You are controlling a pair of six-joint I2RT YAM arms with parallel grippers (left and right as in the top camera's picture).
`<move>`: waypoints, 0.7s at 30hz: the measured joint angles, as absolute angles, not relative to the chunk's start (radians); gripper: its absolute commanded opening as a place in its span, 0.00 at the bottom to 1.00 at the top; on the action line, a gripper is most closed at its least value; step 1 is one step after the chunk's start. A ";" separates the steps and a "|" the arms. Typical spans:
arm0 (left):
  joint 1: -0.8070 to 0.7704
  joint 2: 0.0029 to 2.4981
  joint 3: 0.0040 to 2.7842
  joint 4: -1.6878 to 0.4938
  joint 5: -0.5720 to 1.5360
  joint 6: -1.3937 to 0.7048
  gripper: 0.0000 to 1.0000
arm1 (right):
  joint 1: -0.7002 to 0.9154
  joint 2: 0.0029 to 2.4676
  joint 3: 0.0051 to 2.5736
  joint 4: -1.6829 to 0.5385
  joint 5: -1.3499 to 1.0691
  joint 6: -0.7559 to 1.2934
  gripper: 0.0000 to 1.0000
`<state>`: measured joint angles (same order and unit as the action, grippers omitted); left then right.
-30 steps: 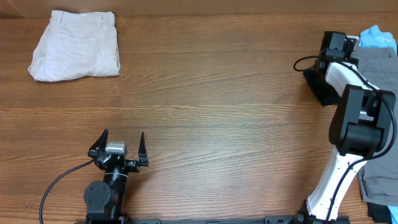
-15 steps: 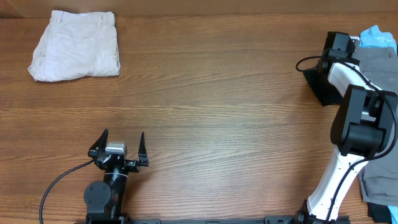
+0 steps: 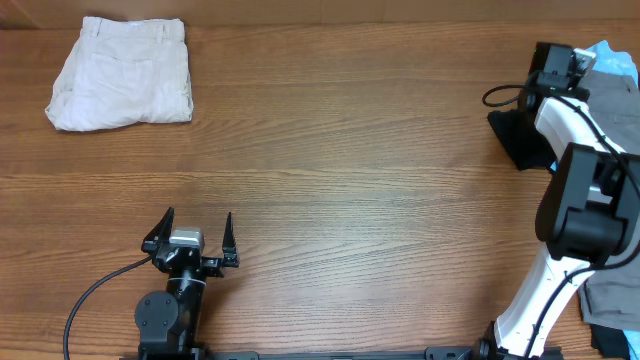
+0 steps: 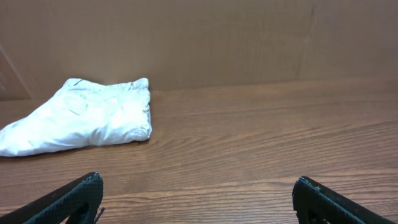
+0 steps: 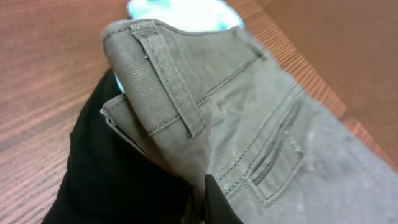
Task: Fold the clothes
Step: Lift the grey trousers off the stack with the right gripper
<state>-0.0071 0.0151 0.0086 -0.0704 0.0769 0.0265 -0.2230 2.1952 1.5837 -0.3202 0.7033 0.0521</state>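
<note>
Two hard bits: the right gripper (image 3: 578, 62) is over the clothes (image 3: 612, 108) at the table's (image 3: 350, 180) right edge. Only one dark fingertip (image 5: 216, 200) shows, but the gripper pinches the grey shorts. The picture edge cuts the clothes off.
Grey shorts (image 5: 261, 118): wrinkled, with the waistband corner sticking up (belt loop and pocket show). They lie on black cloth (image 5: 118, 180), with the blue tee (image 5: 186, 11) behind.
Cream shorts (image 3: 120, 72): folded, at the far left corner.
Left gripper (image 3: 197, 222): fingers spread wide, well apart from all clothes.
Count: two grippers, four colours of cloth.
</note>
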 measured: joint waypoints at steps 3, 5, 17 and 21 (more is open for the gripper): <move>-0.007 0.015 0.009 -0.070 0.077 0.027 1.00 | -0.226 2.164 1.584 -0.338 0.704 0.059 0.04; -0.007 0.015 0.009 -0.070 0.077 0.027 1.00 | -0.229 2.150 1.584 -0.345 0.704 0.060 0.07; -0.007 0.015 0.009 -0.070 0.077 0.027 1.00 | -0.228 2.146 1.584 -0.352 0.695 0.073 0.08; -0.007 0.015 0.009 -0.070 0.077 0.027 1.00 | -0.229 2.146 1.584 -0.353 0.695 0.077 0.04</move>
